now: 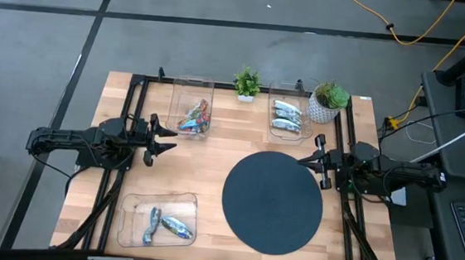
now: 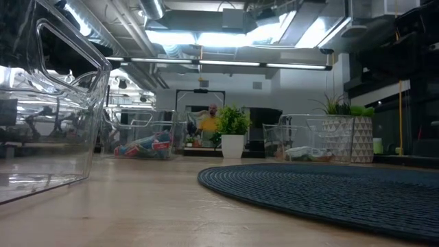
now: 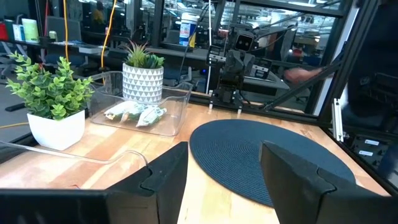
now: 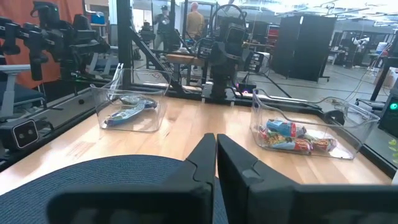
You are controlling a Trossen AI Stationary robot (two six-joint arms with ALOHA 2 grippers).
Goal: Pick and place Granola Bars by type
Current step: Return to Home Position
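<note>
- The wooden table (image 1: 214, 158) bears everything; clock directions run from its centre in the high view.
- A dark round mat (image 1: 272, 202) lies at 4 o'clock.
- The left gripper (image 1: 169, 139) hovers at 10 o'clock, its fingers spread apart and holding nothing.
- The right gripper (image 1: 303, 160) sits at 3 o'clock by the mat's rim, its fingers pressed together with nothing between them.
- Three clear trays stand well apart: the 11 o'clock tray (image 1: 190, 89), the 1 o'clock tray (image 1: 289, 91) and the 8 o'clock tray (image 1: 130, 213).
- A patterned pot plant (image 1: 327, 100) stands at 2 o'clock.
- A small white-potted plant (image 1: 247, 83) stands at 12 o'clock.
- The granola bars (image 1: 195, 117) are all inside trays:
  - red and blue wrappers at 11 o'clock
  - silver-white ones at 1 o'clock
  - blue and silvery ones at 8 o'clock
</note>
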